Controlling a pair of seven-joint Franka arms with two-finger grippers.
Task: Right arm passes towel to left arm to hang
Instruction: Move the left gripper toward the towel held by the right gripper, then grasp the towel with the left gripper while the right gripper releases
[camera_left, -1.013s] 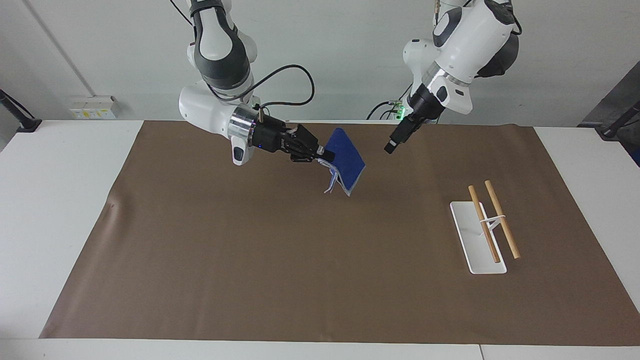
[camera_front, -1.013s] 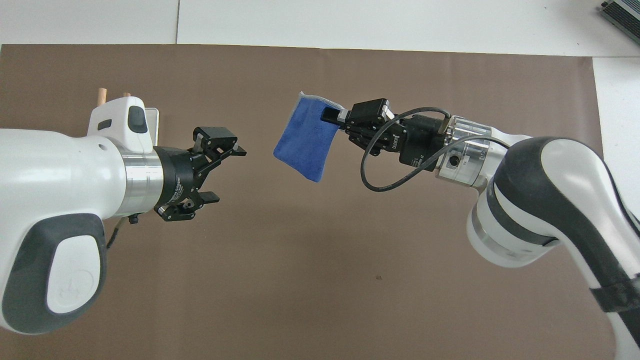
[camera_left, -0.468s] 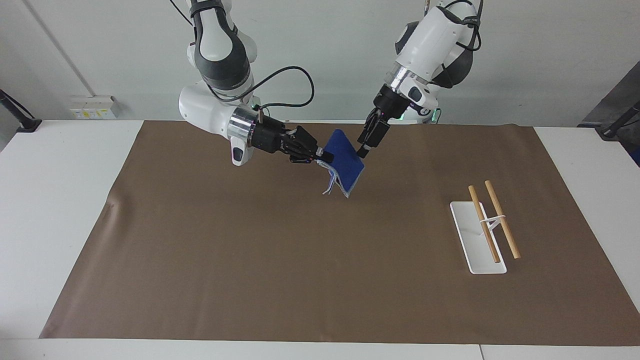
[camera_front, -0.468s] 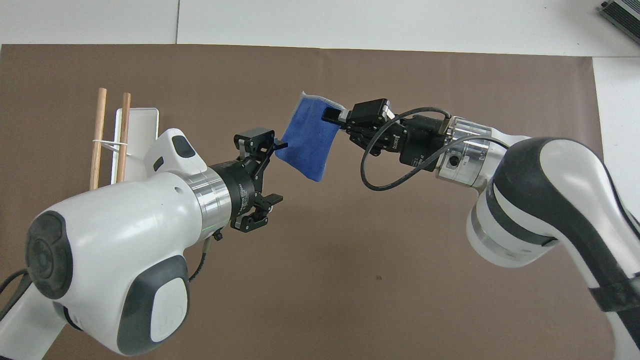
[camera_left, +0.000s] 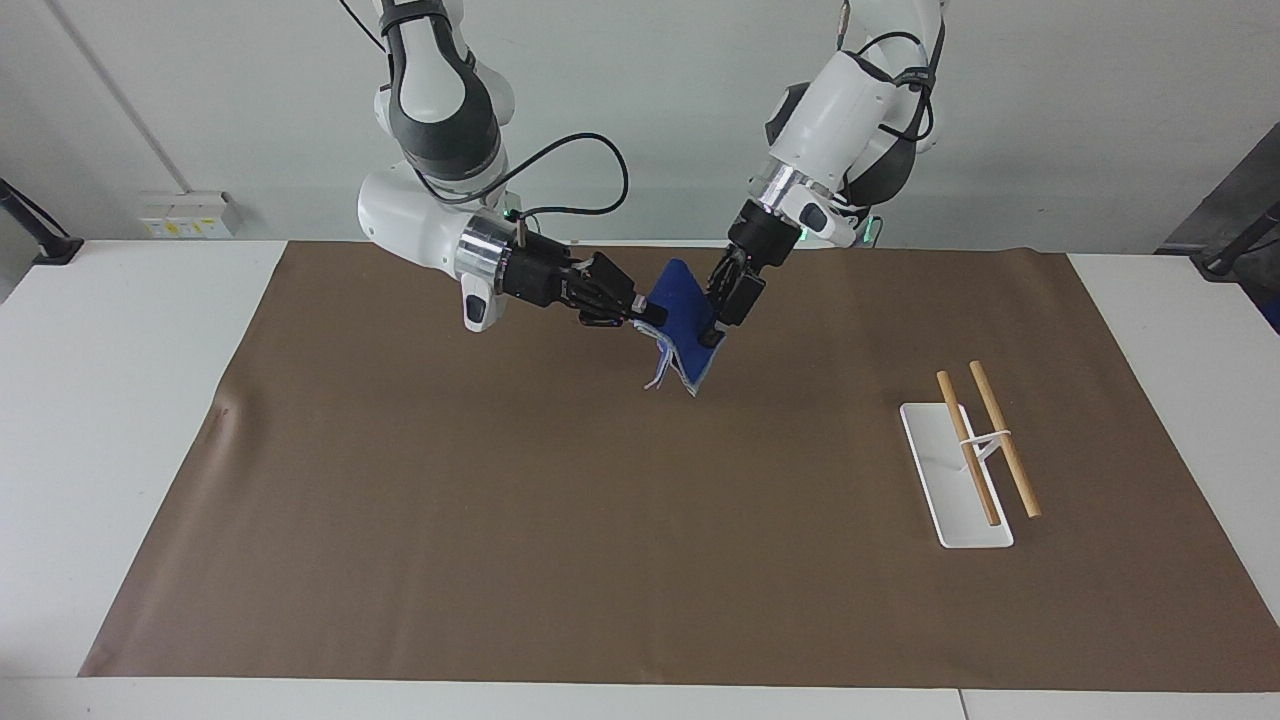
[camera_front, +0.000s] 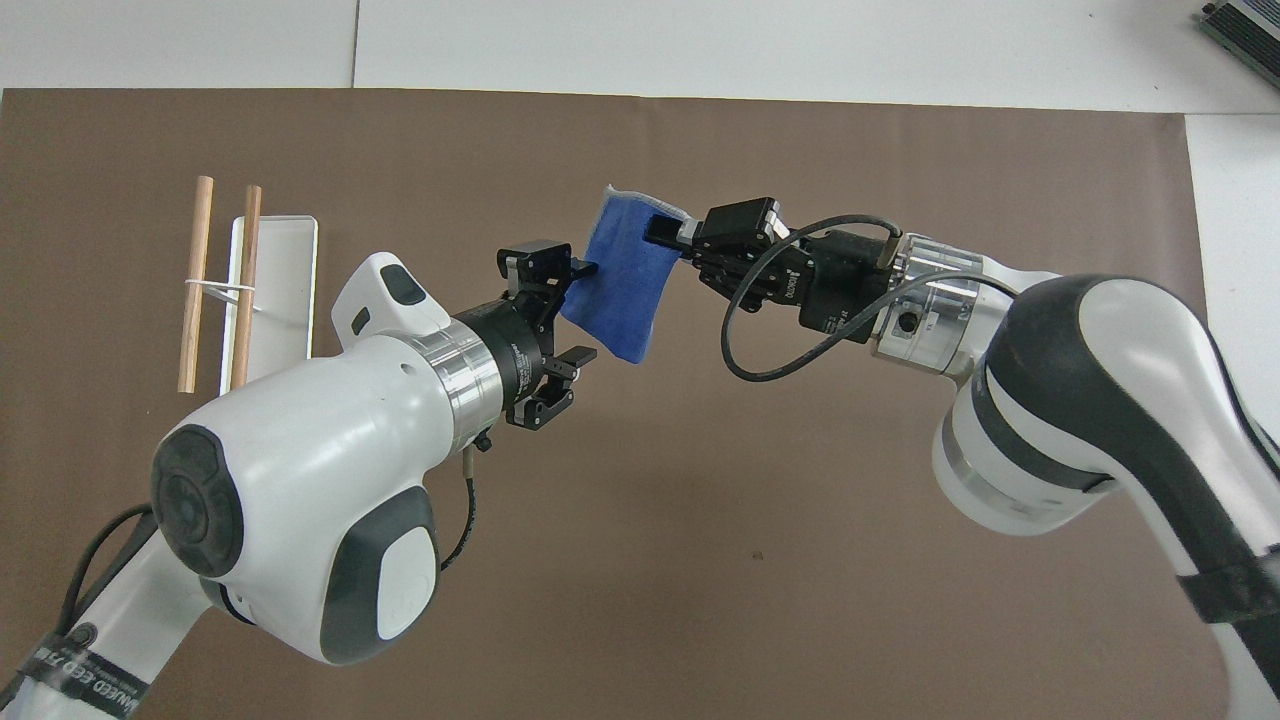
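Note:
The blue towel (camera_left: 682, 300) (camera_front: 628, 285) hangs in the air over the brown mat, toward the robots' end of the table. My right gripper (camera_left: 652, 316) (camera_front: 660, 232) is shut on its upper corner, and the cloth droops below it. My left gripper (camera_left: 712, 326) (camera_front: 587, 310) has reached the towel's free side edge. Its fingers still stand apart, one on each face of the cloth, in the overhead view. The rack (camera_left: 968, 470) (camera_front: 245, 290), a white base with two wooden rods, stands toward the left arm's end of the table.
A brown mat (camera_left: 500, 500) covers most of the white table. Both arms meet above its middle, near the robots. Wall sockets (camera_left: 188, 213) sit at the right arm's end.
The left arm swung in from the rack's end toward the towel, and its fingers now straddle the cloth's free edge and have begun to narrow. The right arm and the towel stayed put.

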